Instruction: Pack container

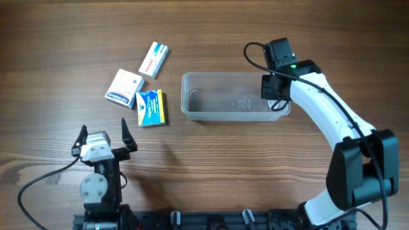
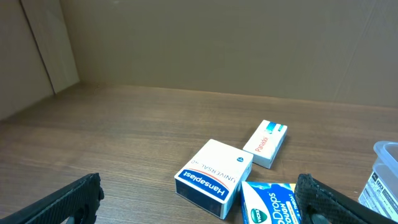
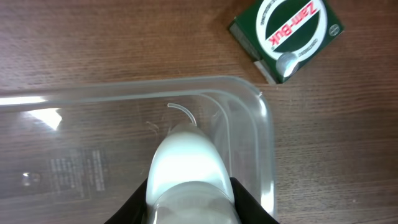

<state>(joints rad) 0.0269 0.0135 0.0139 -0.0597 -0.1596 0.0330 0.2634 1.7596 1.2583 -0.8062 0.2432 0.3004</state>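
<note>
Arms: right pincer (image 1: 273, 94) grips bottle (image 3: 186, 168) at container (image 1: 217, 116) end; left pincer (image 1: 103, 130) spread.

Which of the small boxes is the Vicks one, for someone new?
Find the clear container mid-table in the overhead view; three small boxes lie off its left end. The Vicks box is the one closest to the container and lowest in that view. It alone is blue and yellow; the Hansaplast box and Panadol box are mostly white.
</note>
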